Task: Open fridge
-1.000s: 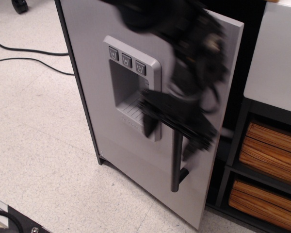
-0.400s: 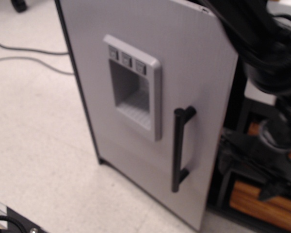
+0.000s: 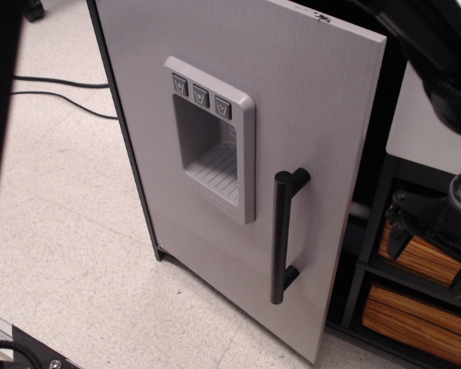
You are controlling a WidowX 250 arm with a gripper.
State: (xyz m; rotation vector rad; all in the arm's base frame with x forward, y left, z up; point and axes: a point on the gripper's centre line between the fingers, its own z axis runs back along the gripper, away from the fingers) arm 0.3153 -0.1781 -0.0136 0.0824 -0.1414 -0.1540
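While the speckled floor (image 3: 69,231) spreads along the 9 o'clock side and the bottom of the view, the fridge (image 3: 238,154) fills the middle, standing on that floor with its light grey door (image 3: 307,100) facing the camera and swung slightly out from the black frame, so that a dark gap shows along the door's 3 o'clock edge. Toward 3 o'clock of the fridge stands a white-fronted unit (image 3: 430,115), and beneath its white panel sit two wooden-slat drawers (image 3: 415,307), one above the other, in dark compartments. Black robot arm parts (image 3: 446,84) come down from 1 o'clock along the right border and cross in front of that unit; the pincer (image 3: 438,223) is the dark mass near 3 o'clock, in front of the upper drawer and apart from the door, and I cannot tell whether its jaws are apart or together. On the door, the recessed dispenser panel (image 3: 211,146) lies just toward 11 o'clock of centre, with three small buttons (image 3: 200,96) in a row along its top. A vertical black bar handle (image 3: 283,234) stands at 5 o'clock from the panel, close to the door's free edge. Two dark cables (image 3: 61,96) run over the floor at 10 o'clock.
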